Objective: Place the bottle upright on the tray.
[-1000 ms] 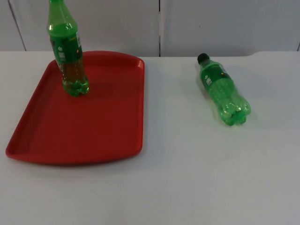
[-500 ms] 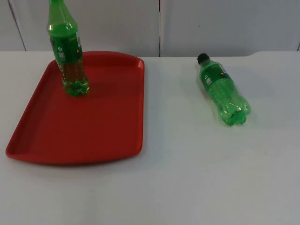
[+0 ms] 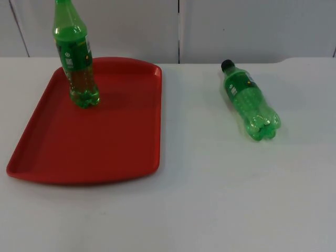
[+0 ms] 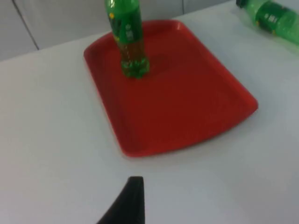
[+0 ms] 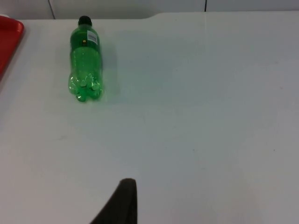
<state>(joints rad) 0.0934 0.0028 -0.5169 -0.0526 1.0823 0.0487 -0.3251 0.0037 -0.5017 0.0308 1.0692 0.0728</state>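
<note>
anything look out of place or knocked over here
Yes: one green bottle lies on its side on the white table, right of the red tray, cap toward the wall. The other bottle stands upright on the tray.

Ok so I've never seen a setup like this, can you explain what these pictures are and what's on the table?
It's a two-armed robot at a white table. One picture comes from a fixed camera above; the other two come from cameras on each arm's wrist, looking along its pincer. The dark tip in each is one finger: left pincer finger, right pincer finger. Both arms wait back from the objects, holding nothing. On the table lies a red tray with a green bottle standing upright on it. A second green bottle lies on its side on the bare table, right of the tray.
</note>
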